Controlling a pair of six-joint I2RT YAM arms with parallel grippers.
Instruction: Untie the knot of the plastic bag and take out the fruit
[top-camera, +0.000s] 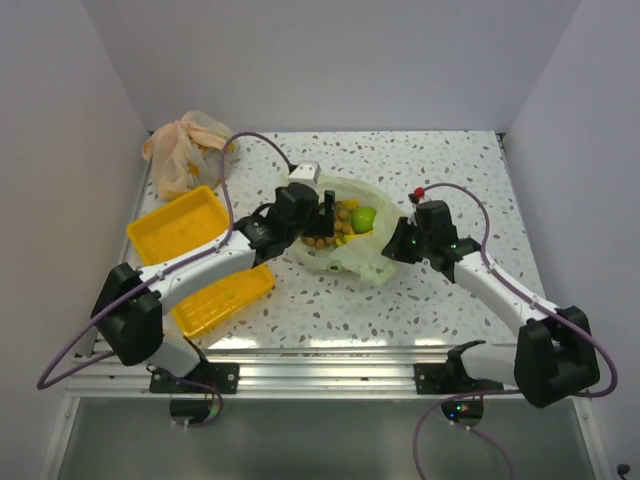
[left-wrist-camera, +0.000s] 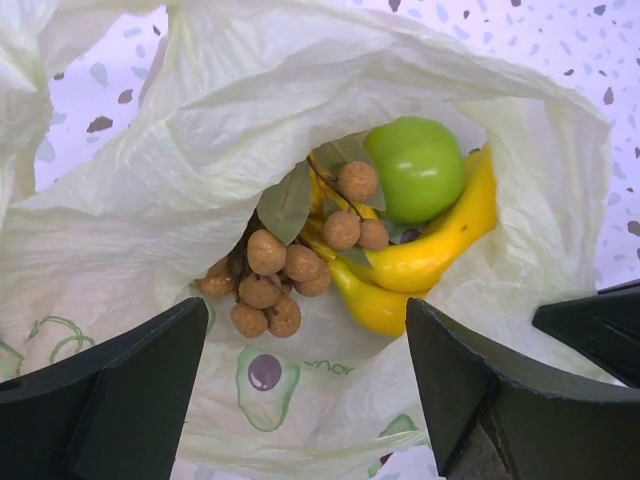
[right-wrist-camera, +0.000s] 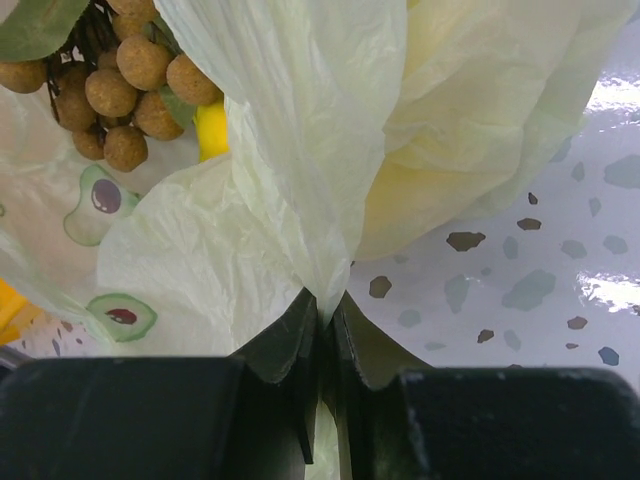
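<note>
Right gripper (right-wrist-camera: 322, 318) pinches the rim of the plastic bag (right-wrist-camera: 290, 130) so its mouth gapes; left gripper (left-wrist-camera: 305, 315), spread wide, hovers mid-frame above the fruit (left-wrist-camera: 345, 230), seemingly poised to reach in.

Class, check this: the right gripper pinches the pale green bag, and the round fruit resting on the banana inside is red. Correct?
No. The round fruit on the banana is green, not red; the left wrist view shows it. The rest holds.

Right claw (right-wrist-camera: 322, 335) pinching plastic bag (right-wrist-camera: 300, 160) edge.
</note>
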